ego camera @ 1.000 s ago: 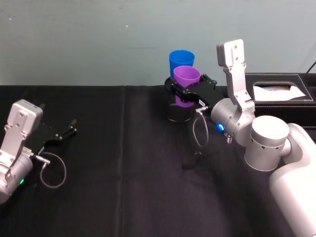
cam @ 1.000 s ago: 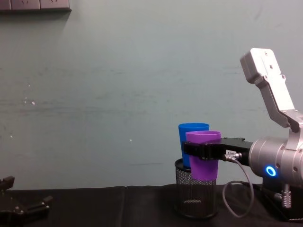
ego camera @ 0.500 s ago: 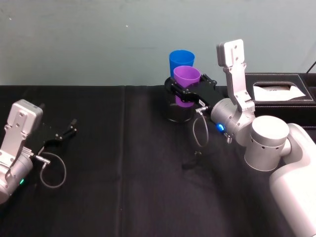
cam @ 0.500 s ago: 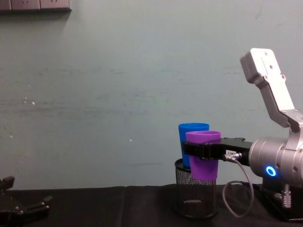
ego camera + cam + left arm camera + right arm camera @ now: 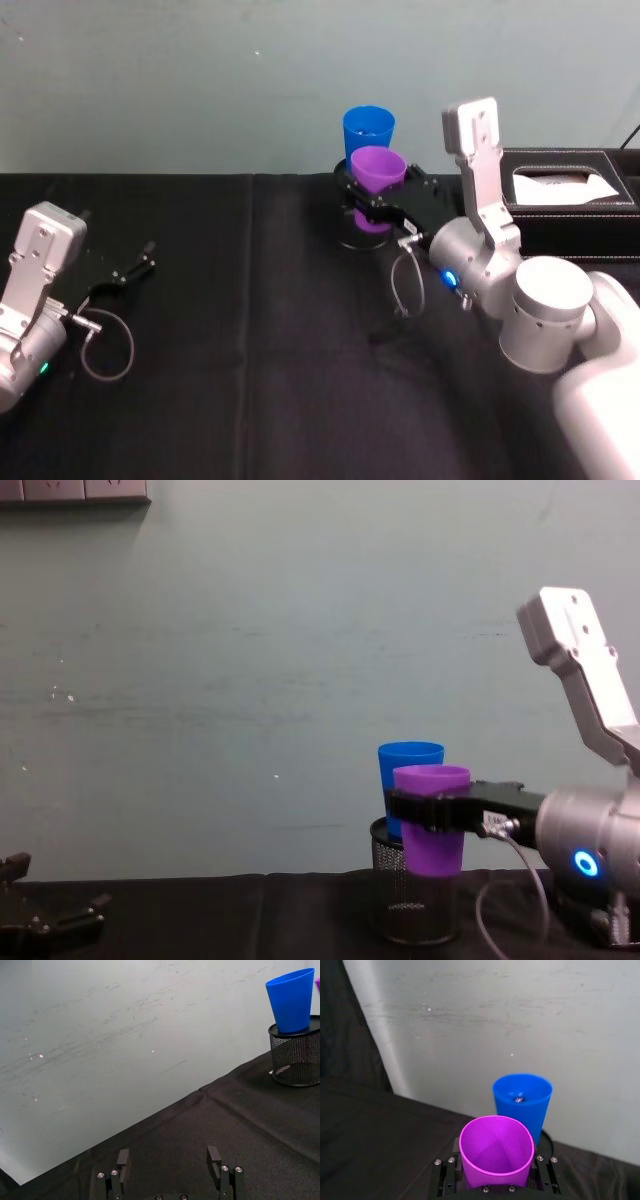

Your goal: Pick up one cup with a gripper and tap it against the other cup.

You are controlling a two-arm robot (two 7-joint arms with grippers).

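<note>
1. Now the right gripper (image 5: 372, 203) is clamped around the purple cup (image 5: 377, 172), its flat black jaws hugging the cup's sides just below the rim, with the cup upright and carried clear of the table (image 5: 250, 330).

2. Compared with a second ago, the right arm has shifted: in the head view its elbow and upright link sit a little further right and nearer, and the purple cup rides slightly lower in the picture. In the chest view the purple cup (image 5: 432, 816) has eased down a touch and to the right.

3. Just behind it, on the far side, the blue cup (image 5: 367, 132) stands upright on top of the black mesh pot (image 5: 400, 900). The right wrist view shows the purple cup (image 5: 496, 1149) directly in front of the blue cup (image 5: 522, 1100), very close; whether they touch I cannot tell.

4. My reading: the tap is either under way or just done, since the carried cup is lined up with the blue one and only a short push toward the far side would close any gap.

5. Far left, the left gripper (image 5: 123, 276) is parked above the black cloth, fingers (image 5: 214, 1156) spread wide and holding nothing.

6. To the right sits a black tissue box (image 5: 565, 190), out of the way.
</note>
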